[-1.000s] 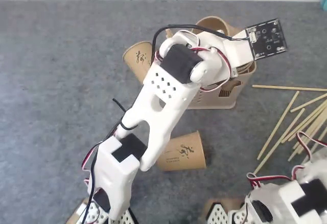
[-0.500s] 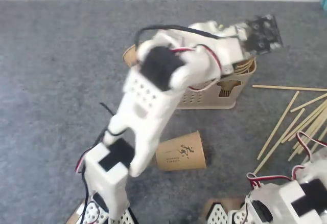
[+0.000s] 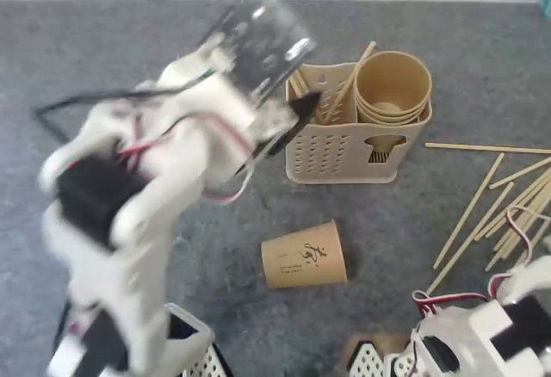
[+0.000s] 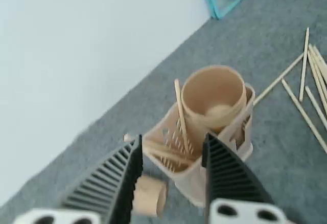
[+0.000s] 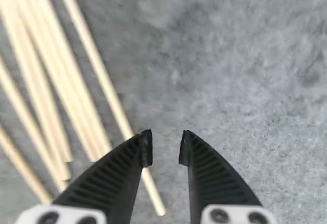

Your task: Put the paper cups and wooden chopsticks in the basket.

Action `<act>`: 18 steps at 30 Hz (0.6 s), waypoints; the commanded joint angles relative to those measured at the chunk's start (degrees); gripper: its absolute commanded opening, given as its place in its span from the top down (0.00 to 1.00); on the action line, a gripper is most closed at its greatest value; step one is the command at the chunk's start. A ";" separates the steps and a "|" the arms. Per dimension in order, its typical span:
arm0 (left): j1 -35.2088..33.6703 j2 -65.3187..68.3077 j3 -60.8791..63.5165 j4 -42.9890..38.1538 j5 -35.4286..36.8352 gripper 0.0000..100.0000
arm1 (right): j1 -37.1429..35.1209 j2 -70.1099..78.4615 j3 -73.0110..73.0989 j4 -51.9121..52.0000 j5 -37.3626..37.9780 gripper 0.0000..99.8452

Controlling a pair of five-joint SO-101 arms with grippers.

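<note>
- Right now my left fingers (image 4: 172,144) hang above the basket (image 3: 344,149), partly open with nothing between them.
- My right fingers (image 5: 165,138) are parted only a sliver and hold nothing. They sit low over the loose chopsticks (image 3: 482,213), which lie on the table (image 3: 129,67) well off to the basket's side; one stick runs under a fingertip.
- Nested paper cups (image 3: 393,84) and a few sticks already stand in the basket, while a lying cup (image 3: 304,255) rests on its side near the basket's front.
- I judge that cup light and easily crushed, so I'd pinch it gently at the rim. The sticks look stiff, thin and prone to roll, so I'd grip them mid-length.
- Dark printed characters mark the lying cup's side; I can't read them.
</note>
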 commanded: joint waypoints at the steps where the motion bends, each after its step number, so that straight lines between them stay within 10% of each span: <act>1: -3.78 -17.49 17.01 1.58 3.69 0.82 | -3.38 -0.04 -7.21 3.65 -2.64 0.88; 11: -29.54 -39.21 63.16 -11.34 6.68 0.82 | -9.63 4.62 -6.33 -7.69 -4.92 0.88; 18: -34.29 -52.04 97.01 -29.19 11.08 0.82 | -9.54 15.78 -11.87 -11.74 -4.92 0.81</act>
